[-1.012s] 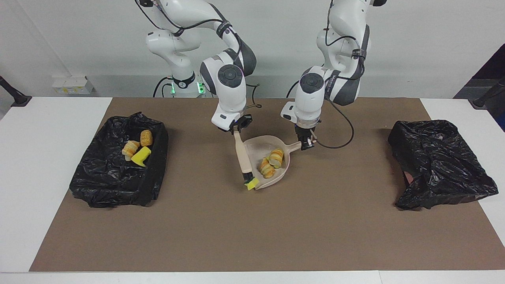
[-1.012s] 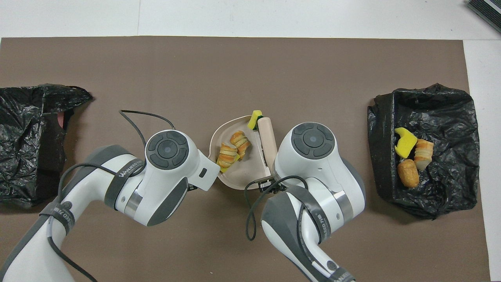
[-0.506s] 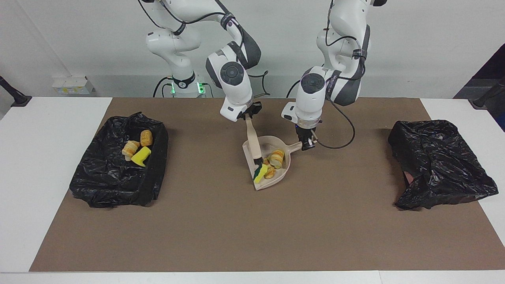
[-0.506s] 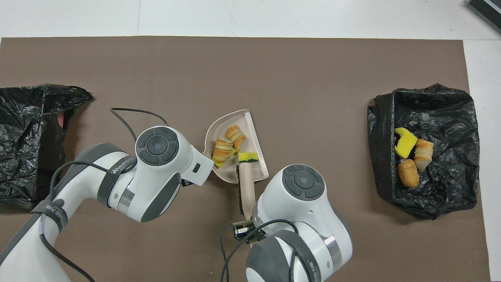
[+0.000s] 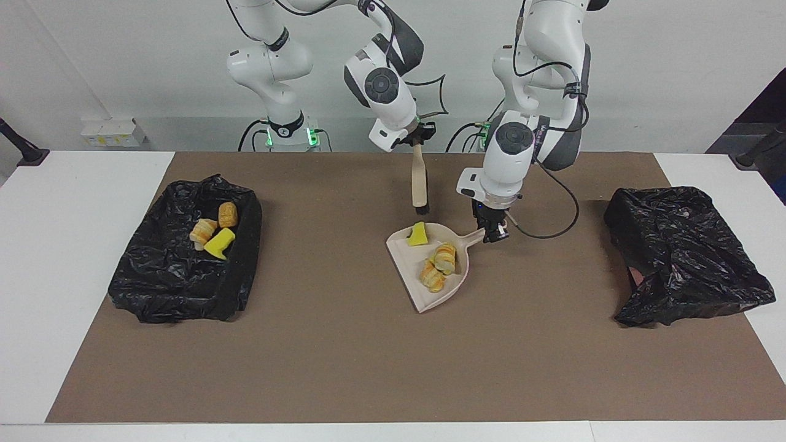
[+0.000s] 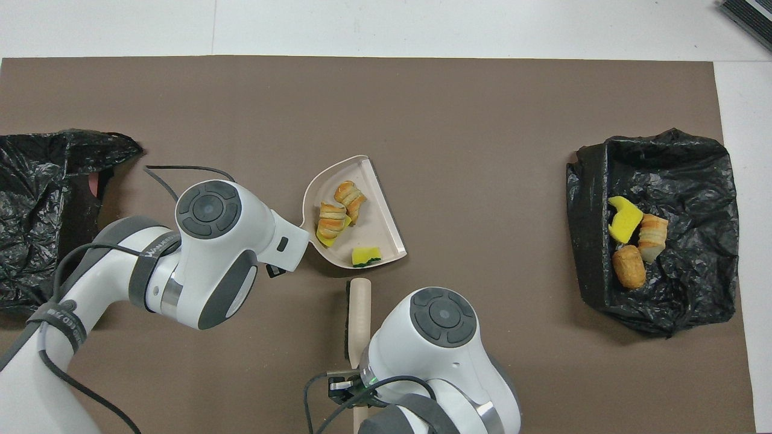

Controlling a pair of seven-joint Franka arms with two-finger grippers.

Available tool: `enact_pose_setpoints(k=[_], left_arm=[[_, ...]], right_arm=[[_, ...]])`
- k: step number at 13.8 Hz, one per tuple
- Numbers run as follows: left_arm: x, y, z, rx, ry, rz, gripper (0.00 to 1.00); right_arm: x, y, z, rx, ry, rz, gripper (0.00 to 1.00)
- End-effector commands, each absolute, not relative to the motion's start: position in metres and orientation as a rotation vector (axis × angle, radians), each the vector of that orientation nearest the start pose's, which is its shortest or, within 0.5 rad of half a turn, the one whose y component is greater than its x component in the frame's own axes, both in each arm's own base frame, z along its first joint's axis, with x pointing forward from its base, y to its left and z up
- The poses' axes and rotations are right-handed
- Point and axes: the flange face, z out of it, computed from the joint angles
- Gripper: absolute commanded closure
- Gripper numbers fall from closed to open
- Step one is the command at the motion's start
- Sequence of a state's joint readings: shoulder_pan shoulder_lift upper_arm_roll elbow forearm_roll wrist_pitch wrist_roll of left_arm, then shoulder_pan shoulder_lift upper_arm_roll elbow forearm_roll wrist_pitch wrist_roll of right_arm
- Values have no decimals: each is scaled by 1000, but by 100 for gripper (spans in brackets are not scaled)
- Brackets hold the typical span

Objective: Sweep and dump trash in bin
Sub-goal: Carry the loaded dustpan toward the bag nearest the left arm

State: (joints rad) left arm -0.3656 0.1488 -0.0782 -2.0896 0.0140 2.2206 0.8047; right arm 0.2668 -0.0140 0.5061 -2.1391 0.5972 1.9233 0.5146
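Both claws clamp: left claw (image 5: 493, 234) on dustpan (image 5: 430, 288) handle, right claw (image 5: 417, 139) on brush (image 5: 419, 184); no writing is legible.

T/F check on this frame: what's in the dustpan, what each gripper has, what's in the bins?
1. The dustpan holds two bread lumps and a yellow sponge chunk. True.
2. The right gripper holds the brush down inside the dustpan. False: the brush hangs in the air, clear of the pan.
3. The left gripper is at the dustpan's handle. True.
4. The bin toward the right arm's end is empty. False: it holds two bread lumps and a yellow sponge.
5. A sponge chunk lies on the mat beside the dustpan. False: no trash shows on the mat.
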Motion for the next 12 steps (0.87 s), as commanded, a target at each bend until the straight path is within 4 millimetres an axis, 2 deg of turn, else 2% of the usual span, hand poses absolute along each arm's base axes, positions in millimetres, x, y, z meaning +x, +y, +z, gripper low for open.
enact_pose_setpoints(k=[1, 2, 4, 5, 6, 8, 9, 12], left_arm=[[518, -235, 351, -2575, 1859, -29, 100], [525, -226, 354, -2593, 1834, -40, 100], [534, -225, 355, -2600, 1827, -41, 100], [542, -223, 359, -2605, 1831, -50, 100], [550, -219, 362, -2616, 1840, -50, 100], [562, -204, 376, -2562, 1934, -32, 100], [570, -190, 386, -2558, 1945, -22, 100], [589, -144, 413, -2541, 2002, 6, 100]], right_arm=[[334, 395, 418, -2727, 82, 653, 100], [329, 401, 426, -2728, 80, 642, 100], [321, 416, 448, -2729, 127, 613, 100], [309, 427, 459, -2744, 167, 586, 100], [308, 428, 468, -2754, 234, 510, 100], [312, 422, 463, -2840, 160, 424, 100], [311, 419, 458, -2873, 98, 414, 100], [303, 413, 452, -2933, 70, 474, 100]])
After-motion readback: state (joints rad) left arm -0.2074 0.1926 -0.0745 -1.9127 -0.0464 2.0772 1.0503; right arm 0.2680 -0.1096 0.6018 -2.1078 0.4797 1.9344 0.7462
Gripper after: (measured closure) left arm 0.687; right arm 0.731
